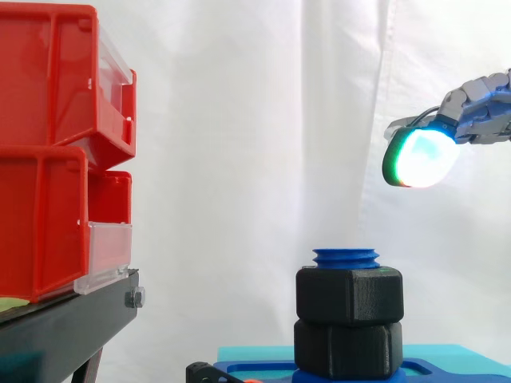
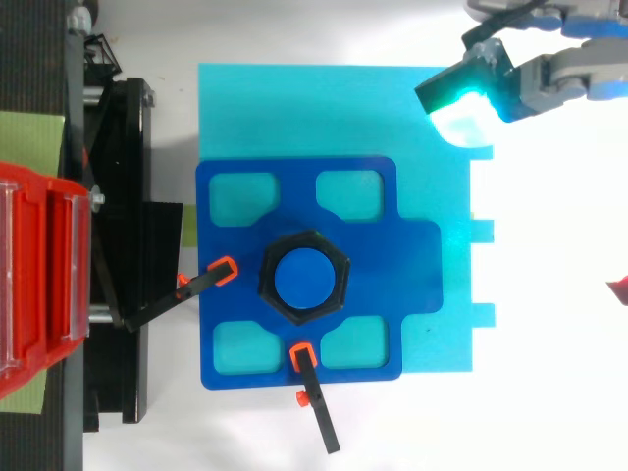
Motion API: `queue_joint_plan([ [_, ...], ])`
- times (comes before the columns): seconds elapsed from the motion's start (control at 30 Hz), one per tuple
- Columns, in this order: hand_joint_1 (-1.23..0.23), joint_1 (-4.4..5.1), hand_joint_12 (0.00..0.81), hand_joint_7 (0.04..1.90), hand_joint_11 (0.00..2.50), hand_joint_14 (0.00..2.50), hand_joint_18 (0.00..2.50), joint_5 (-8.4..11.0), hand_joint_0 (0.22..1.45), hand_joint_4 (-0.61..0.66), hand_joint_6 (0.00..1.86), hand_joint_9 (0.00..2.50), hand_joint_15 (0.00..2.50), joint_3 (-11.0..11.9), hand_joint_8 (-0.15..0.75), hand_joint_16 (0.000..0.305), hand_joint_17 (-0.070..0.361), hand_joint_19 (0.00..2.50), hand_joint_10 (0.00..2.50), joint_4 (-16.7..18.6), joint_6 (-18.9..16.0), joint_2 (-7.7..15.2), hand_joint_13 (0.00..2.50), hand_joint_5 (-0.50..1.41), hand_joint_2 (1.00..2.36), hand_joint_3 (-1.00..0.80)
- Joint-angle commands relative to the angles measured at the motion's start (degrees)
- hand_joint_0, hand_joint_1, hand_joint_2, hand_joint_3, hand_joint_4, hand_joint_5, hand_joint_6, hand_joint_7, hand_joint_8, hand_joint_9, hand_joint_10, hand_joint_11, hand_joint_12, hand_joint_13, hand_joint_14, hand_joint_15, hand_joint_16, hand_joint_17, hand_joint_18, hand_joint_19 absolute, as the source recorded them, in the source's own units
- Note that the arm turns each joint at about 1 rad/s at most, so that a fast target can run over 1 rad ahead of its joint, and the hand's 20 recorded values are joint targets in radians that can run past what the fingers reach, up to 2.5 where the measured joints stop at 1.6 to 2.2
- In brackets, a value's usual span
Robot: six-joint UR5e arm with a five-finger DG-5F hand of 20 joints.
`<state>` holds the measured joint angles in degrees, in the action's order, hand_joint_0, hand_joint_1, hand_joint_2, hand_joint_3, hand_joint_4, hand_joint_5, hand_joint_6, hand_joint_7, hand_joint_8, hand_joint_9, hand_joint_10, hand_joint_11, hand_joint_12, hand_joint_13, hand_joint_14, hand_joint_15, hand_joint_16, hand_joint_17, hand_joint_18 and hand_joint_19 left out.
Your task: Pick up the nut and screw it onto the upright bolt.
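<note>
Black nuts, two in all, sit stacked on the single upright blue bolt (image 1: pixel 345 257): an upper nut (image 1: pixel 349 296) on a lower nut (image 1: pixel 348 348). The one hand (image 1: pixel 483 108) hovers above and to their right, well apart, its finger outstretched and holding nothing. Two red bins (image 1: pixel 48 80) are stacked at the left, before a white curtain (image 1: pixel 263 120).

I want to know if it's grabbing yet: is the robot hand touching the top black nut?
Apart. The side view shows white curtain between the hand and the top black nut.
</note>
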<state>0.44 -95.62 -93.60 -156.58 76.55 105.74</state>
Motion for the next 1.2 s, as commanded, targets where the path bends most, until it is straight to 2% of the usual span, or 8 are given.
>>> queue_joint_plan([
  [0.0,-0.29,0.00,0.362,0.65,0.00,0.00,0.00,0.00,0.48,0.10,0.50,0.14,0.00,0.0,0.201,0.047,0.105,0.00,0.00,0.0,0.0,0.0,0.04,-0.23,1.00,-0.50],
  [0.33,-0.29,0.00,0.356,0.63,0.00,0.00,0.00,0.00,0.48,0.09,0.50,0.15,0.00,0.0,0.199,0.046,0.103,0.00,0.00,0.0,0.0,0.0,0.03,-0.23,1.00,-0.50],
  [0.43,-0.29,0.00,0.355,0.67,0.00,0.00,0.00,0.09,0.49,0.10,0.50,0.12,0.00,0.0,0.198,0.045,0.102,0.00,0.00,0.0,0.0,0.0,0.03,-0.24,1.00,-0.50],
  [0.53,-0.29,0.00,0.355,0.62,0.00,0.00,0.00,0.00,0.49,0.10,0.50,0.15,0.00,0.0,0.197,0.046,0.103,0.00,0.00,0.0,0.0,0.0,0.04,-0.24,1.00,-0.50],
  [0.87,-0.29,0.00,0.355,0.67,0.00,0.00,0.00,0.00,0.49,0.10,0.50,0.11,0.00,0.0,0.196,0.045,0.102,0.00,0.00,0.0,0.0,0.0,0.03,-0.24,1.00,-0.50],
  [0.93,-0.29,0.00,0.354,0.62,0.00,0.00,0.00,0.00,0.49,0.09,0.50,0.13,0.00,0.0,0.198,0.045,0.102,0.00,0.00,0.0,0.0,0.0,0.04,-0.24,1.00,-0.50],
  [1.07,-0.29,0.00,0.353,0.67,0.00,0.00,0.00,0.00,0.49,0.10,0.50,0.12,0.00,0.0,0.195,0.045,0.101,0.00,0.00,0.0,0.0,0.0,0.04,-0.24,1.00,-0.50],
  [1.17,-0.30,0.00,0.354,0.63,0.00,0.00,0.00,0.00,0.49,0.09,0.50,0.14,0.00,0.0,0.197,0.045,0.101,0.00,0.00,0.0,0.0,0.0,0.04,-0.23,1.00,-0.50],
])
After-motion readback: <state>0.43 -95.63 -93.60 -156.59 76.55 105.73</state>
